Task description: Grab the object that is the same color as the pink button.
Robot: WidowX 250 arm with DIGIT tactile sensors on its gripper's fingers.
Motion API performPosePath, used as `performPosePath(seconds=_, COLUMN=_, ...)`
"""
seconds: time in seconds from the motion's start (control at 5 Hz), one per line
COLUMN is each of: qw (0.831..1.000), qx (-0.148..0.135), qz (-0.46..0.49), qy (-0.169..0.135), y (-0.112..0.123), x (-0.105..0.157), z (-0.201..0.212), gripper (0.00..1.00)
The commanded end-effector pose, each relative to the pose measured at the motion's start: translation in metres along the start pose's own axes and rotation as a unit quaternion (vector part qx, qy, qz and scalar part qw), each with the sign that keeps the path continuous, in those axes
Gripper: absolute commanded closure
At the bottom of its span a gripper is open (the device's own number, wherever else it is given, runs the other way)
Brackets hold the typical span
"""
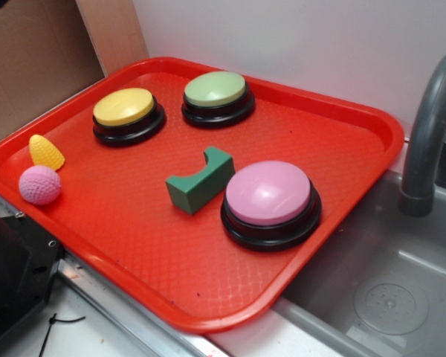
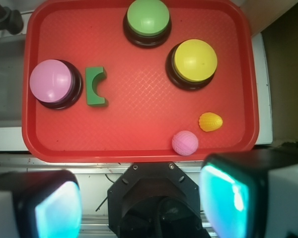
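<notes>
Wrist view: you see the pink button (image 2: 52, 82) at the tray's (image 2: 139, 144) left, then the little pink ball (image 2: 185, 143) at the near edge beside the yellow corn toy (image 2: 210, 121). Your gripper (image 2: 139, 203) is wide, holding nothing.

1. A red tray (image 2: 139, 144) fills the far part of the view.
2. The pink button (image 2: 51, 81) sits at the left, a green block (image 2: 95, 87) just beside it.
3. The small pink ball (image 2: 185, 143) lies near the tray's near rim, beside a yellow corn toy (image 2: 210, 121).
4. The gripper (image 2: 139, 203) hangs near, off the tray, fingers wide apart.
</notes>
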State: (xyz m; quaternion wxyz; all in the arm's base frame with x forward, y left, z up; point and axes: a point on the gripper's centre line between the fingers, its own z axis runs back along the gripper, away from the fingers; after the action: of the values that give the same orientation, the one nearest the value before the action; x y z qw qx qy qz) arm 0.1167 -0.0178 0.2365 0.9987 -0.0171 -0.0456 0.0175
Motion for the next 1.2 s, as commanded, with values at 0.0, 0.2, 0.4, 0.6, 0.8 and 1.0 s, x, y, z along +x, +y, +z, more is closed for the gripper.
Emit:
performPosePath(seconds=0.0, qw=1.000, qx=0.000, qz=0.000, qy=0.000, y=0.000, x=0.000, z=0.000, gripper=0.00)
performPosePath(seconds=0.2, qw=1.000, qx=-0.015, qz=-0.006, qy=-0.021, y=0.004, x=0.000, z=-0.019, gripper=0.00)
performPosePath(seconds=0.4, qw=0.999, qx=-0.008, qz=-0.008, qy=-0.033, y=0.007, x=0.001, z=-0.041, gripper=0.00)
performPosePath(seconds=0.6, qw=1.000, qx=-0.008, qz=0.003, qy=-0.029, y=0.016, x=0.000, z=-0.064, gripper=0.00)
performPosePath(seconds=0.8, qw=0.999, qx=-0.005, qz=0.047, qy=-0.018, y=0.033, x=-0.003, z=-0.098, gripper=0.00)
performPosePath(seconds=1.0, qw=0.998, qx=0.005, qz=0.069, qy=0.011, y=0.042, x=-0.007, z=-0.120, gripper=0.00)
